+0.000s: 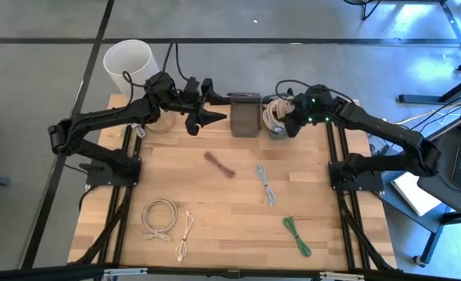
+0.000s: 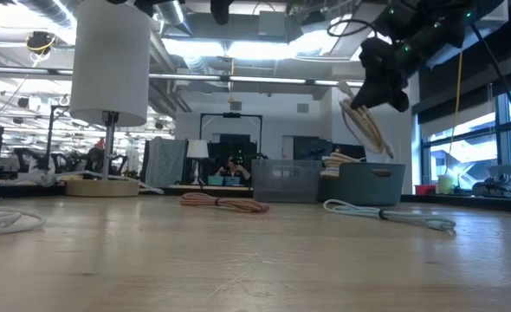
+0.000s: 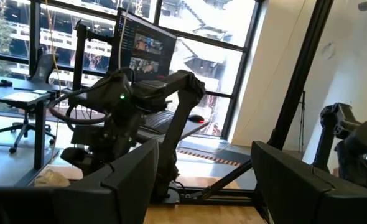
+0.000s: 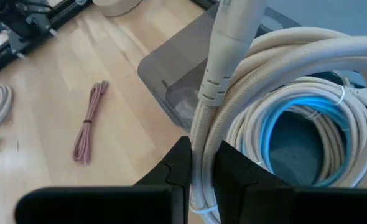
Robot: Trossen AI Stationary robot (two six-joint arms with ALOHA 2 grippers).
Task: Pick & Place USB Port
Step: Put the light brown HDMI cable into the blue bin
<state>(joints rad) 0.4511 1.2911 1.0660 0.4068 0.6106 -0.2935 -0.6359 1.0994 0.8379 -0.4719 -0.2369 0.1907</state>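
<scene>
My right gripper is shut on a coiled beige cable and holds it above the dark round bin at the table's far edge. More beige and blue cable coils lie in that bin. A grey see-through bin stands just left of it. My left gripper hovers open, left of the grey bin, touching nothing. On the table lie a pink cable, a pale blue cable, a green cable and two white cables. My right gripper pinches several strands of the beige coil between its two fingers, coming from above and slanting down. The strands run along the fingers. The coil hangs tilted below the fingers, lifted clear over the round bin, with its plug end sticking out past the fingertips.
A lamp with a white shade stands at the far left corner, on a round base. The loose cables are spread over the table's middle and near half. Both arms crowd the far edge around the two bins.
</scene>
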